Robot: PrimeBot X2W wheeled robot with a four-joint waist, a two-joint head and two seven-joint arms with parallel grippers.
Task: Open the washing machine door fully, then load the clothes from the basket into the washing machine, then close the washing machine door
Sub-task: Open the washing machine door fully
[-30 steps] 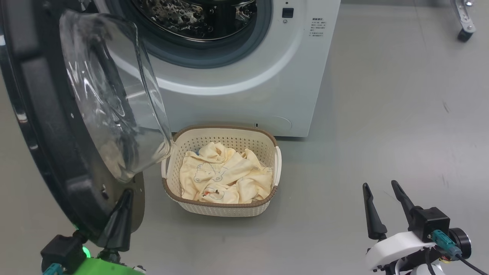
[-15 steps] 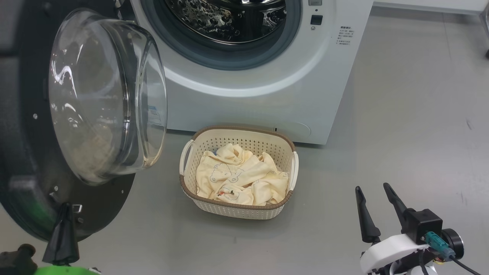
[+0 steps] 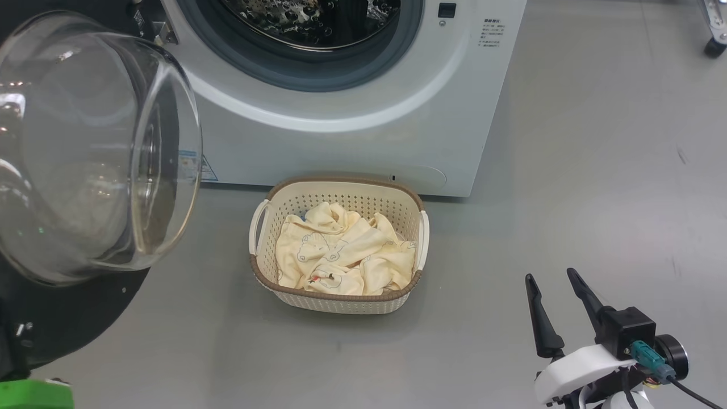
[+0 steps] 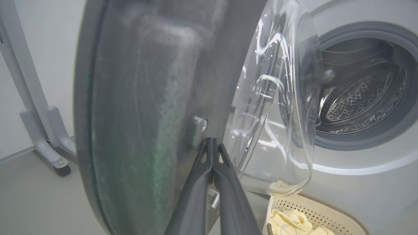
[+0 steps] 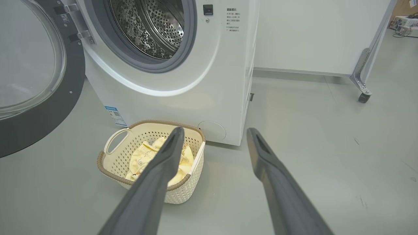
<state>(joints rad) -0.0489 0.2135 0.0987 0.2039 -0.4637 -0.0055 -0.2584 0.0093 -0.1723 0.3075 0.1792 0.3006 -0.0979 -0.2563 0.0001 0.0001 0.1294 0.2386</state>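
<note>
washing machine door (image 3: 62, 318): inner face matt black, looks dusty in the left wrist view; porthole (image 3: 96, 153) clear glossy glass, strong reflections. washing machine (image 3: 352, 142) body smooth white, semi-gloss; drum (image 3: 306, 23) shiny perforated steel; seal (image 3: 318, 76) matt grey rubber. basket (image 3: 341, 304) cream perforated plastic, brown woven-look rim. clothes (image 3: 341, 255) soft crumpled cloth, matt. floor (image 3: 568, 170) smooth grey, faint scuffs. right claw (image 3: 550, 274) fingers (image 3: 539, 321) matt dark plastic

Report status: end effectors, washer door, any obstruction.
Left end effector shut, tips at inner face of black-rimmed round glass door; right end effector open, empty. Door swung wide. Pale yellow clothes in cream perforated basket before white washing machine.
</note>
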